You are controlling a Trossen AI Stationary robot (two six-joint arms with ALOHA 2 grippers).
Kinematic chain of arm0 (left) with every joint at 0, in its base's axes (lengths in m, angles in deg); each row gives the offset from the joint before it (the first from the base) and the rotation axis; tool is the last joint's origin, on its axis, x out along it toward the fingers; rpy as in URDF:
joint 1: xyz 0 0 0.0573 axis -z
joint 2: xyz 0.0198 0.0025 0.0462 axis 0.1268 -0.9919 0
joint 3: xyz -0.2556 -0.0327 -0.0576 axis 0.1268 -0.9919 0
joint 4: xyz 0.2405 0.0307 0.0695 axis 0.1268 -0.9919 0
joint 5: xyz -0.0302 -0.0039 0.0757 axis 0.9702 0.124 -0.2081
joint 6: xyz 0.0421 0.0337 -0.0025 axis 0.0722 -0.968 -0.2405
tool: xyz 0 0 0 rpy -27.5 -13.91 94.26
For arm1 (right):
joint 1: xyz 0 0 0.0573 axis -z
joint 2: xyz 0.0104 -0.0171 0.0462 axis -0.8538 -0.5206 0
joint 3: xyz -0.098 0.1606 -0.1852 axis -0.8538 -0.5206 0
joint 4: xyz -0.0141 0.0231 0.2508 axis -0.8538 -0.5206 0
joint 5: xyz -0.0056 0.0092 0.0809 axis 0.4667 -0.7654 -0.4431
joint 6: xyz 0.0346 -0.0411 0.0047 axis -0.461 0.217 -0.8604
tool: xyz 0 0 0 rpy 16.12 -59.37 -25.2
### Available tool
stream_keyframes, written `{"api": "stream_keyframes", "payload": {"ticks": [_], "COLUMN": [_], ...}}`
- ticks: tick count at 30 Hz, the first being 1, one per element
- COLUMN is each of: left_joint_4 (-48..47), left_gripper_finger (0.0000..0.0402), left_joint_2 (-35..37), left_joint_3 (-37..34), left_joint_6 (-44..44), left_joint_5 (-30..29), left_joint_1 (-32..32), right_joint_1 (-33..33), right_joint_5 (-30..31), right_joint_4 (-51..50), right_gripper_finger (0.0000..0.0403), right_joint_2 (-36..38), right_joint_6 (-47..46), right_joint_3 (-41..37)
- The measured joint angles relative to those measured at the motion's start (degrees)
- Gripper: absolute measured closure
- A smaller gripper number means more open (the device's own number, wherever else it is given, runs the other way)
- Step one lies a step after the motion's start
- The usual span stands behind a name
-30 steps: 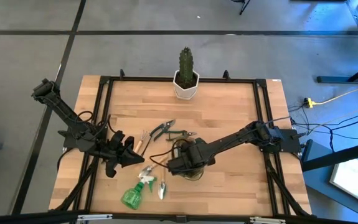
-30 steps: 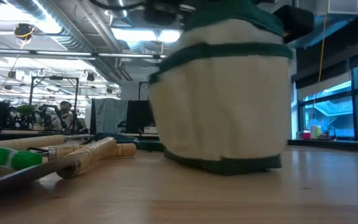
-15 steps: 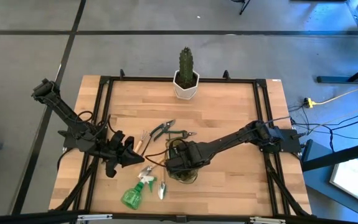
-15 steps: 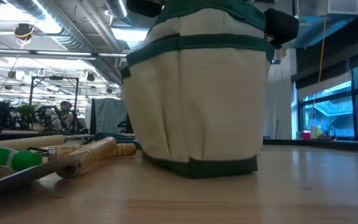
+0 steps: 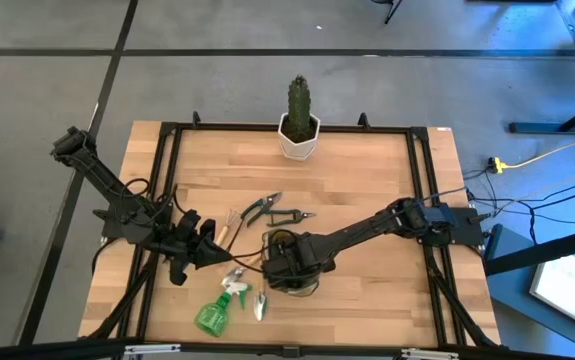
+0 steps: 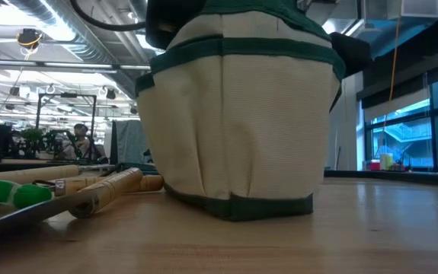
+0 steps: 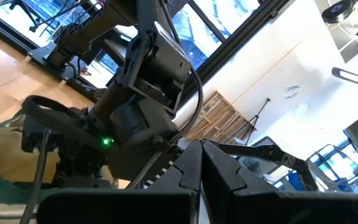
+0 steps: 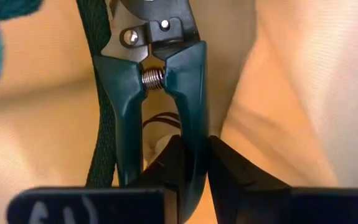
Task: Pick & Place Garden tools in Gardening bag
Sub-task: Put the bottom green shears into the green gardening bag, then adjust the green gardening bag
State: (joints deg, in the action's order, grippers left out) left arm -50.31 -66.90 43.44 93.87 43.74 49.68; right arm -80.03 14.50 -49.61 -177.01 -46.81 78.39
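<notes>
Inside the bag (image 6: pixel 238 129), only the right wrist view shows the right pincer (image 8: pixel 191 158) grasping shears (image 8: pixel 157 93).

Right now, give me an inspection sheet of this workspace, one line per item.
Surface: wooden table, bare toward the right.
Job's things: gardening bag stands upright near the front middle; teal-handled shears are held down inside it; two more pairs of shears, a wooden-handled tool, a trowel and the green spray bottle lie on the table.
Clutter: cactus in a white pot at the far edge.
Grippers: right tool shut on the shears' handle inside the bag; left tool shut, empty, left of the bag.
Cables: several on the floor, right of the table.
Surroundings: a person far behind.
</notes>
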Motion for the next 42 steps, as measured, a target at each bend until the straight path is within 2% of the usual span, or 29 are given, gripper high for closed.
{"api": "stream_keyframes", "payload": {"ticks": [12, 20, 24, 38, 42], "left_joint_4": [0.0, 0.0, 0.0, 0.0, 0.0], "left_gripper_finger": [0.0400, 0.0400, 0.0400, 0.0400, 0.0400], "left_joint_2": [0.0, 0.0, 0.0, 0.0, 0.0], "left_joint_3": [0.0, 0.0, 0.0, 0.0, 0.0], "left_joint_6": [0.0, 0.0, 0.0, 0.0, 0.0], "left_joint_5": [0.0, 0.0, 0.0, -0.1, -0.1], "left_joint_1": [0.0, 0.0, 0.0, 0.0, 0.0], "right_joint_1": [0.1, 0.1, 0.1, 1.3, 1.7], "right_joint_5": [0.0, -0.2, -0.2, 5.3, 4.8], "right_joint_4": [0.0, 0.0, 0.3, -6.0, -9.1], "right_gripper_finger": [0.0355, 0.0246, 0.0217, 0.0215, 0.0209], "right_joint_2": [0.0, 0.0, 0.0, 0.1, 0.1], "right_joint_6": [1.5, 1.7, 1.7, 6.8, 8.4], "right_joint_3": [0.0, 0.0, 0.0, 7.5, 9.1]}}
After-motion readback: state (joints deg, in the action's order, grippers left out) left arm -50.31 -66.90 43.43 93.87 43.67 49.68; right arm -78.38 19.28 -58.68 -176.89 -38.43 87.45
